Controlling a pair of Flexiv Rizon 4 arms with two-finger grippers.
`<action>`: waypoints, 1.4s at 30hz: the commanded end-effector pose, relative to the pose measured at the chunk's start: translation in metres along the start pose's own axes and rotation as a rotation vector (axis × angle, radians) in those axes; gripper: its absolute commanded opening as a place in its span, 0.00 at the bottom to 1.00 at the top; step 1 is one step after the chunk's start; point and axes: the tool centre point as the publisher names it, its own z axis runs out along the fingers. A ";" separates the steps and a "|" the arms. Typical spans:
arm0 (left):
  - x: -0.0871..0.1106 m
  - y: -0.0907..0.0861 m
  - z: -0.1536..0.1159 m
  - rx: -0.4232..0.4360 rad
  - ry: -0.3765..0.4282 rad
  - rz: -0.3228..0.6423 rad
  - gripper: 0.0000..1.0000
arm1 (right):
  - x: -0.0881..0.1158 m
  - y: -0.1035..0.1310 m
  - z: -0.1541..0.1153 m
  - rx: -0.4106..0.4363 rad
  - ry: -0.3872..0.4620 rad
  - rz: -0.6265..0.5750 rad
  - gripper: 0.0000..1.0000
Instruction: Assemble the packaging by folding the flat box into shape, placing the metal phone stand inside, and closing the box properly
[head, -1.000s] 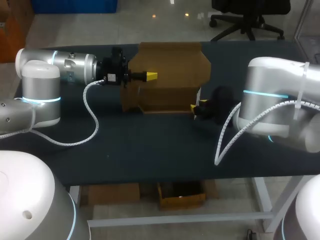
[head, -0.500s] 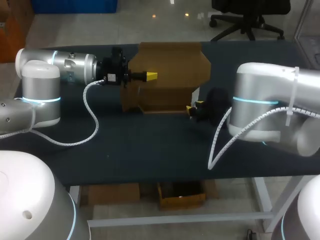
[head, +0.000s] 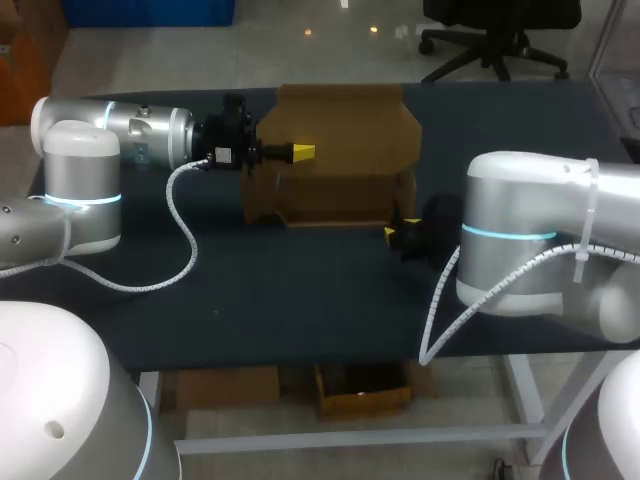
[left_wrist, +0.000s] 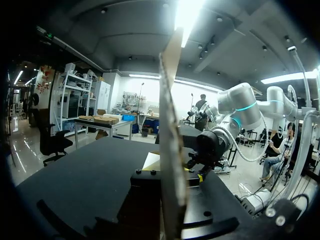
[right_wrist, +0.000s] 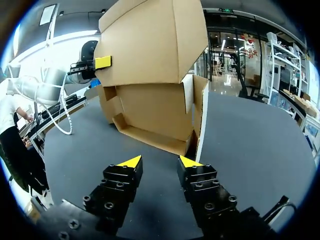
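In the left wrist view the box flap hides the fingertips of the left gripper.

The brown cardboard box stands half-folded on the dark surface's far middle, open front facing the robot, its broad lid flap raised above it.

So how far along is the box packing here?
Done: the cardboard box stands half-formed, with its base and side walls up and the lid open. In hand: the left pincer grips its raised lid panel; the right pincer is open and empty before the box's right corner. Left: no phone stand shows in any view, so loading and closing remain.
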 end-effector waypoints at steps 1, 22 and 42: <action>-0.002 0.005 -0.001 0.001 0.003 0.000 0.00 | 0.002 -0.008 -0.010 -0.043 -0.019 0.001 0.43; -0.002 0.005 -0.001 0.001 0.003 0.000 0.00 | -0.015 -0.007 -0.037 -0.064 0.033 -0.029 0.43; -0.002 0.005 -0.001 0.001 0.003 0.000 0.00 | -0.053 0.007 -0.056 -0.065 0.188 -0.105 0.43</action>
